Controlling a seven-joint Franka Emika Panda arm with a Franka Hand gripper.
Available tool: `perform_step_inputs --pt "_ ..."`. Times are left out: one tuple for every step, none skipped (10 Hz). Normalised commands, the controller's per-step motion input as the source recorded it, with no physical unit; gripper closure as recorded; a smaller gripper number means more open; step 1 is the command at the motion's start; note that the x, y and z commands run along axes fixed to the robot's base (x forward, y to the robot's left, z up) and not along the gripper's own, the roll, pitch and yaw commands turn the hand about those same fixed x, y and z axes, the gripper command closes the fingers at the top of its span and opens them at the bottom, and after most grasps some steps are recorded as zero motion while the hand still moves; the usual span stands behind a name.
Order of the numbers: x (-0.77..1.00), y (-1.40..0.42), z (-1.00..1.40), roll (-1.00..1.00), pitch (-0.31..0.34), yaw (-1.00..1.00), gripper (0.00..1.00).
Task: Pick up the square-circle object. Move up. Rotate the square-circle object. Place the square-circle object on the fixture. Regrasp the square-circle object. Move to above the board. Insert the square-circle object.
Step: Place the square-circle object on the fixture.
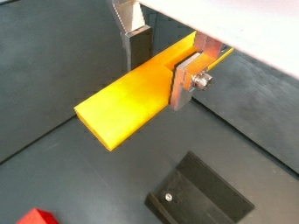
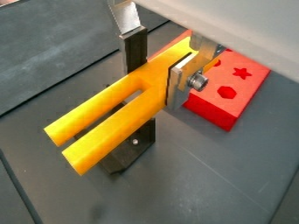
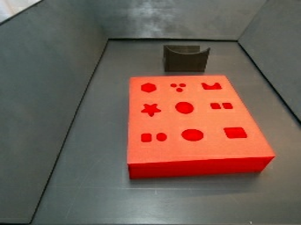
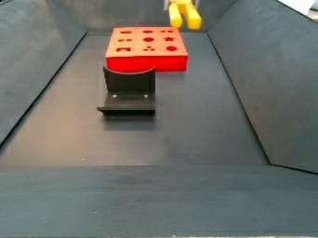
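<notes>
My gripper (image 1: 160, 70) is shut on the square-circle object (image 1: 128, 101), a yellow-orange elongated block, and holds it in the air. It also shows in a wrist view (image 2: 111, 122), where its free end is forked into two prongs, between the fingers of the gripper (image 2: 156, 74). In a side view the yellow piece (image 4: 183, 14) hangs high above the far end of the red board (image 4: 147, 46); the gripper itself is cut off there. The dark fixture (image 4: 128, 88) stands on the floor in front of the board. Another side view shows the board (image 3: 194, 123) and fixture (image 3: 186, 58) only.
Grey bin walls slope up on all sides (image 4: 37, 65). In the wrist views the fixture (image 1: 198, 197) (image 2: 126, 153) lies below the held piece, and the board (image 2: 228, 87) lies beside it, with a red corner (image 1: 35, 217) just showing.
</notes>
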Motion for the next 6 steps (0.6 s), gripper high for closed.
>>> perform_step_inputs --pt "1.00 -0.05 0.05 0.15 0.170 0.05 1.00" --pt "0.99 -0.04 0.04 0.15 0.169 0.05 1.00" --pt "0.88 -0.03 0.02 0.15 0.172 0.05 1.00" --pt "0.80 -0.02 0.02 0.15 0.179 0.05 1.00" --pt "0.70 -0.01 0.01 0.15 0.187 0.05 1.00" --pt "1.00 -0.13 -0.47 -1.00 0.062 -0.02 1.00"
